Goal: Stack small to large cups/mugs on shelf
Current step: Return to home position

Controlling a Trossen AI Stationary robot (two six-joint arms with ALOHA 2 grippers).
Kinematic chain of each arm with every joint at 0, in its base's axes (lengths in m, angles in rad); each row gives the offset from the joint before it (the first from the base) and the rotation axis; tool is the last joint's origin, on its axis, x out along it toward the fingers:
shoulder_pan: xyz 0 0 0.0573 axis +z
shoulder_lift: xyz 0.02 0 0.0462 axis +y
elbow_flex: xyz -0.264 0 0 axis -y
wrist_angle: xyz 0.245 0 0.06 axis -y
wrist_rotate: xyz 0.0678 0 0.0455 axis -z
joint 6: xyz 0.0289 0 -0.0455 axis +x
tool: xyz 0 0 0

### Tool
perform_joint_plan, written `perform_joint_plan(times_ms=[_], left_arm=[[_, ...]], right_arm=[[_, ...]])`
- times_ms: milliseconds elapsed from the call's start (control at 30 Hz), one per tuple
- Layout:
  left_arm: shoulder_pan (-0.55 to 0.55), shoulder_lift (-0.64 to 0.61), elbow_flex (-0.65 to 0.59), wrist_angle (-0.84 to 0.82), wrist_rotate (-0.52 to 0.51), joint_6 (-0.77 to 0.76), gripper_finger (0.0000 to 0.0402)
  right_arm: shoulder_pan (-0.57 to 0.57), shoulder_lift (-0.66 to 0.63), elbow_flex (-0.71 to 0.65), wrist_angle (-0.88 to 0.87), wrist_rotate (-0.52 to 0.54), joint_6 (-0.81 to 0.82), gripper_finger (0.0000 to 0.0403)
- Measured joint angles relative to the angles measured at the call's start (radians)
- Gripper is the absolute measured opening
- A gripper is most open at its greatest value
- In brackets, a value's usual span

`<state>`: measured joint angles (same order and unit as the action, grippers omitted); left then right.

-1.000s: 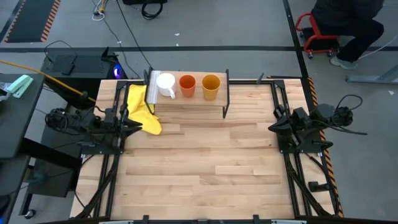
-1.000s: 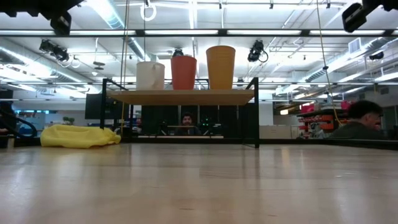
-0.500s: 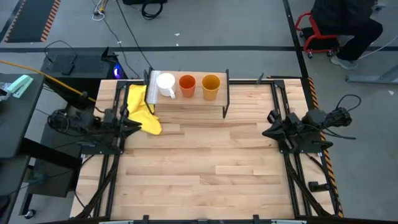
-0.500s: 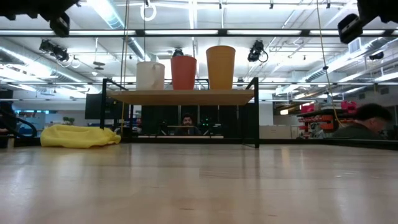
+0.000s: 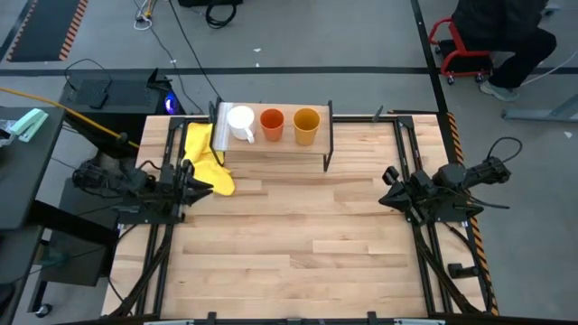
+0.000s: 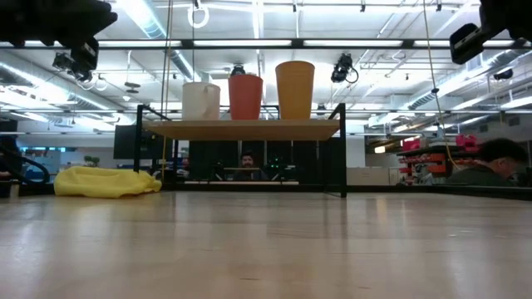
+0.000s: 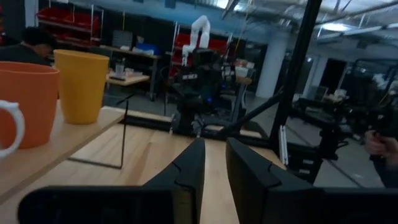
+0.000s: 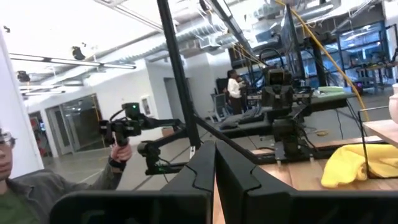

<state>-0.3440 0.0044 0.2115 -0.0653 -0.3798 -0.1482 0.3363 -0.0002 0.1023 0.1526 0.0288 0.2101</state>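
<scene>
Three cups stand upright in a row on the shelf [image 5: 274, 144] at the table's far edge: a white mug [image 5: 240, 122] with a handle, an orange-red cup [image 5: 272, 124] and a larger yellow-orange cup [image 5: 306, 125]. The low view shows them on the board [image 6: 241, 129] by their bases. My left gripper [image 5: 206, 187] hovers at the table's left edge, near the yellow cloth, its fingers [image 7: 193, 162] a narrow gap apart and holding nothing. My right gripper [image 5: 386, 187] hovers at the right edge, shut and empty [image 8: 215, 148].
A crumpled yellow cloth [image 5: 204, 159] lies on the table left of the shelf, just beside my left gripper. Black arm frames [image 5: 153, 244] run along both side edges. Bare wooden tabletop [image 5: 298, 244] stretches between the arms. A person [image 8: 12, 186] sits beyond the table.
Both arms have sunk a little. My right gripper has also gone a short way toward the table's left, away from the right edge. The cups, the shelf and the cloth have stayed where they were.
</scene>
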Motion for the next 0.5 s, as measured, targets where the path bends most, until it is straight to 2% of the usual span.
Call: perform_joint_plan(times_ms=[267,500], left_arm=[[0.0,0.0,-0.125,0.179,0.041,0.0,0.0079],[0.0,0.0,-0.155,0.167,0.044,0.003,0.0072]], right_arm=[[0.0,0.0,-0.061,0.057,-0.001,0.022,0.0018],[0.0,0.0,-0.095,0.06,-0.004,0.015,0.0018]])
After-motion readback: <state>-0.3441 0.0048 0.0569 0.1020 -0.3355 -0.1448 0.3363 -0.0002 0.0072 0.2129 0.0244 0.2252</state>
